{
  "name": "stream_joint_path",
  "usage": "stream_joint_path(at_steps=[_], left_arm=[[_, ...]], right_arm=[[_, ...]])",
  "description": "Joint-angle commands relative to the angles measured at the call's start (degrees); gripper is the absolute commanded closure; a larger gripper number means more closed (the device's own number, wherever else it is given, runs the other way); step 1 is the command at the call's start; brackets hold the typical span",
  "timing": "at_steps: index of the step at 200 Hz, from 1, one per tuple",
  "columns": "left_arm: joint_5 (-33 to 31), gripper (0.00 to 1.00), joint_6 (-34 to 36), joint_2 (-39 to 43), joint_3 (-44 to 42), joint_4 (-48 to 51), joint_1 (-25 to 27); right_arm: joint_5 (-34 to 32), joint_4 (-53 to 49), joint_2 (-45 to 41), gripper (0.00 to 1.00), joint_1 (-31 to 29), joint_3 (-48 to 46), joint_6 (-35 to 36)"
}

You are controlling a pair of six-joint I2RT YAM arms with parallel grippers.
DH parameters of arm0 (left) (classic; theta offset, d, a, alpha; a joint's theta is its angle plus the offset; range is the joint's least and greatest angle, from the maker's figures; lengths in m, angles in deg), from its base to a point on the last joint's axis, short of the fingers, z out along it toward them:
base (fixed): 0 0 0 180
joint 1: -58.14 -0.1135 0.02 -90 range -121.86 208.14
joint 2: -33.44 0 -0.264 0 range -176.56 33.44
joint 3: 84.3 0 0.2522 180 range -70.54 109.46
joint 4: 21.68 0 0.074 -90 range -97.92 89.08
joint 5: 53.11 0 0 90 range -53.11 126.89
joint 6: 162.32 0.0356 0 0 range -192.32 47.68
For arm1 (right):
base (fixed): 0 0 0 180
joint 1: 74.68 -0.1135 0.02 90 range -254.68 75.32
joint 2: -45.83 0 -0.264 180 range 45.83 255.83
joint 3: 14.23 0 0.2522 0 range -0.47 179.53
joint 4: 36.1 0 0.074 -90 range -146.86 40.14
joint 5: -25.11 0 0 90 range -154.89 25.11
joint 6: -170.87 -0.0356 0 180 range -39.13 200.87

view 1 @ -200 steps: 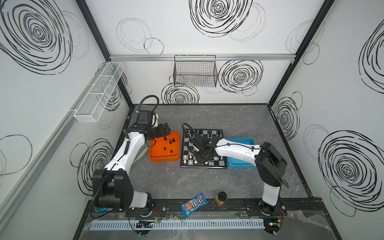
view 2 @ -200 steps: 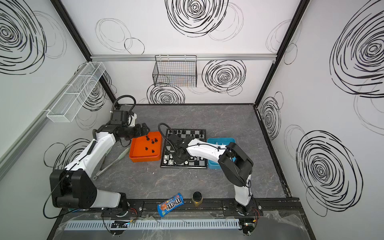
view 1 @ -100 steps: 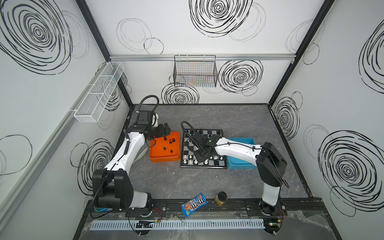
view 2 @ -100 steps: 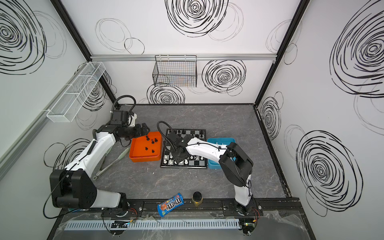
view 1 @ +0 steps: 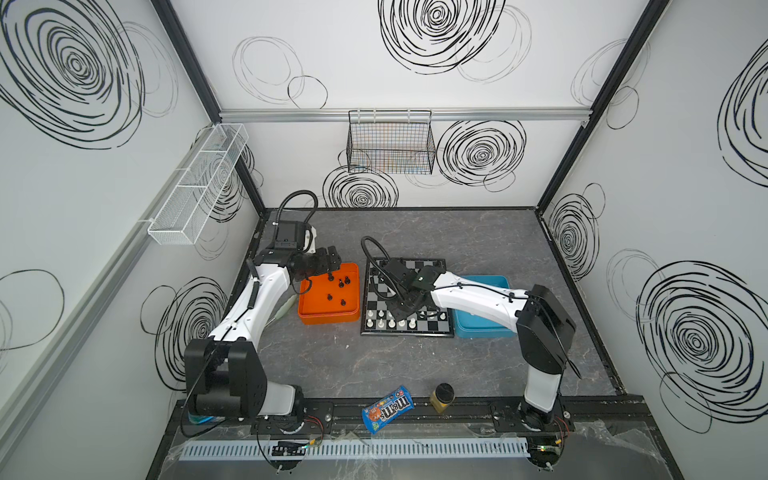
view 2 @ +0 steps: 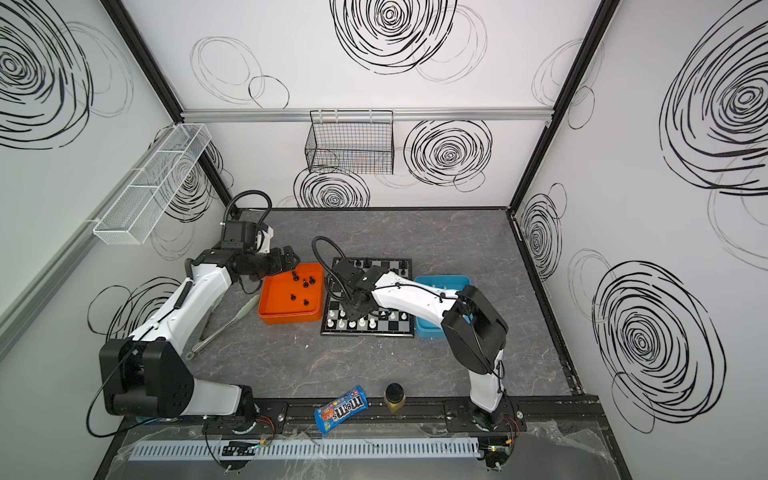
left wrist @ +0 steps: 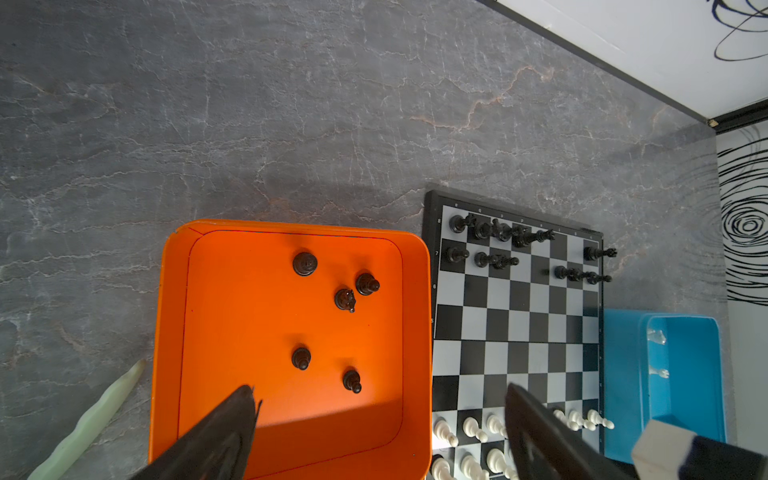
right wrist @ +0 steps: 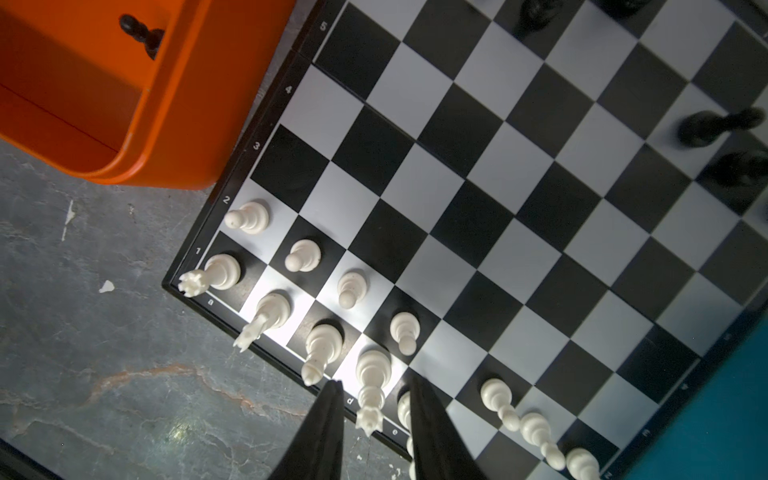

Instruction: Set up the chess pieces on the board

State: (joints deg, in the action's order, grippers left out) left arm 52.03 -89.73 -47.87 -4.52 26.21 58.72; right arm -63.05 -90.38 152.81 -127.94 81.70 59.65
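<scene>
Right wrist view: setup progressing.
Right tool [right wrist: 372, 380] narrowly straddling white piece [right wrist: 372, 363], grip unclear; ahead of wide left tool [left wrist: 379, 388], black pieces [left wrist: 301, 357] waiting.

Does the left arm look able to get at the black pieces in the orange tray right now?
Probably yes: the left gripper hangs open by the orange tray, which is uncovered, and its five black pieces sit with nothing over them.

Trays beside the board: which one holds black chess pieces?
The orange tray, left of the board in both top views; the blue tray shows only white ones.
</scene>
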Motion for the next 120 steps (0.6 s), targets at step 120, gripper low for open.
stream_joint_path(at_steps=[120], left_arm=[[0.38, 0.04, -1.03, 0.44, -0.27, -1.87, -0.62]], right_arm=[[2.25, -3.42, 2.09, 0.67, -0.11, -1.08, 0.29]])
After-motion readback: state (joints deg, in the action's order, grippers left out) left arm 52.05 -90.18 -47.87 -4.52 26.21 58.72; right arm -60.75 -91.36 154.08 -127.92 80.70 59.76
